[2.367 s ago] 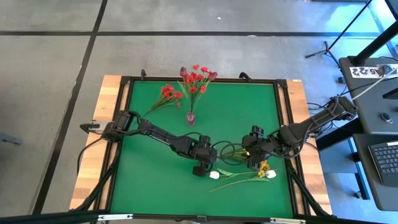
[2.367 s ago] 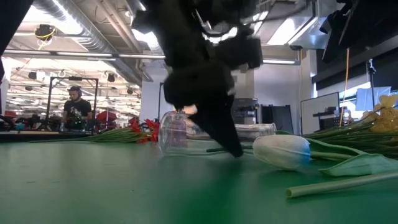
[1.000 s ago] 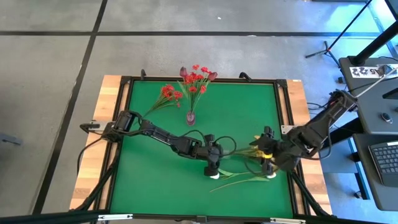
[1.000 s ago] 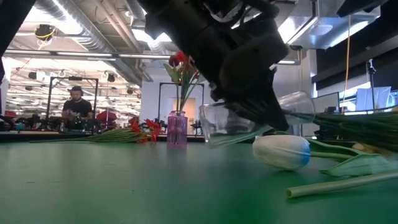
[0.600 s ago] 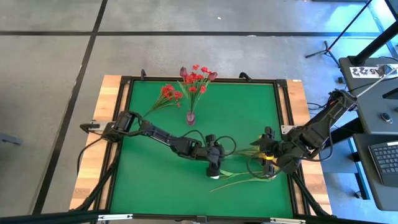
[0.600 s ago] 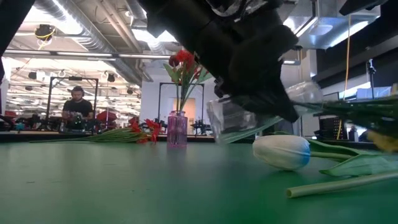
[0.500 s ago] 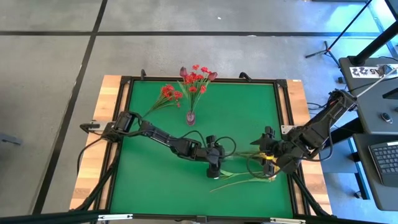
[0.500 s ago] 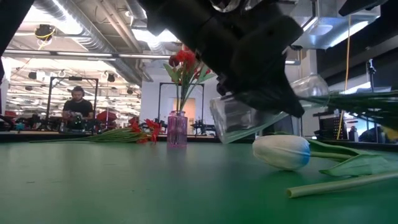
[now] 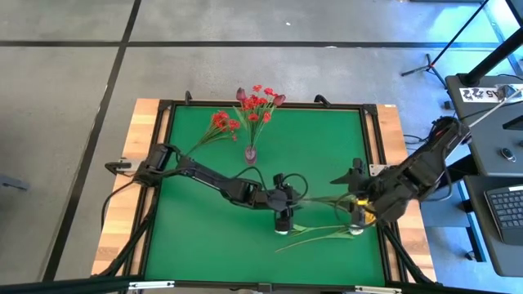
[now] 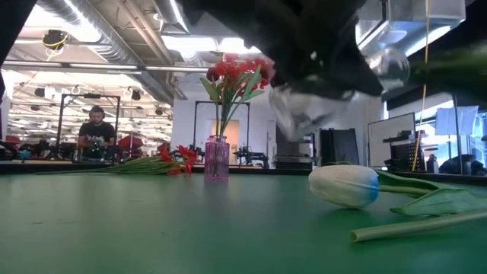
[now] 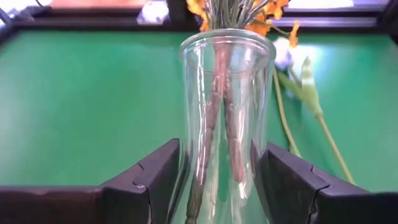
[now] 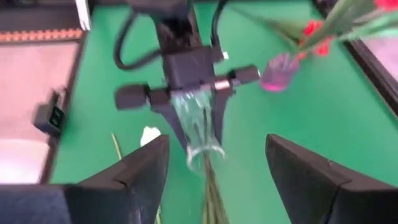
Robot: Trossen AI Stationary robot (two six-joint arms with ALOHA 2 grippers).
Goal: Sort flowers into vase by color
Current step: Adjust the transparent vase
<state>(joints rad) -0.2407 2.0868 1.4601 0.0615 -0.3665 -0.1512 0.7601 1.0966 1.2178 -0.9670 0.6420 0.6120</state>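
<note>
My left gripper (image 9: 286, 208) at mid-table is shut on a clear glass vase (image 11: 227, 93), held tilted above the green mat. The thin stems (image 11: 217, 106) of the yellow-orange flowers (image 9: 365, 217) reach into the vase's mouth (image 12: 200, 149). Their other end runs to my right gripper (image 9: 358, 204), a little toward the table's right edge. A pink vase (image 9: 250, 153) with red flowers (image 9: 260, 102) stands upright at the far middle. A red spray (image 9: 219, 122) lies on the mat to its left. Two white buds (image 9: 280, 231) (image 9: 355, 229) lie on their sides near the front. My left gripper pinches the clear vase's body (image 11: 186, 168) between its two fingers (image 11: 155, 180), one on each side. The vase reaches out beyond the fingers with its mouth away from the wrist. It is lifted clear of the mat, mouth tilted upward (image 10: 388, 65). My right gripper is open and empty above the yellow-orange flowers at their head end. The stems (image 12: 212, 193) run toward the clear vase, clear of the mat. The right wrist view shows the gripper's fingers wide apart, with no hold on the flowers.
The mat is framed by a black rail and wooden borders (image 9: 151, 163). The loose white buds' long green stems (image 9: 315, 234) lie under and between the two grippers. A desk with a keyboard (image 9: 507, 208) stands beyond the table's right side. A person (image 10: 95, 129) sits far behind.
Both grippers have gone up. The clear vase has risen higher above the mat and its mouth has tipped upward. The yellow-orange flowers' stems have risen with it, still in its mouth. The white buds have stayed where they lay.
</note>
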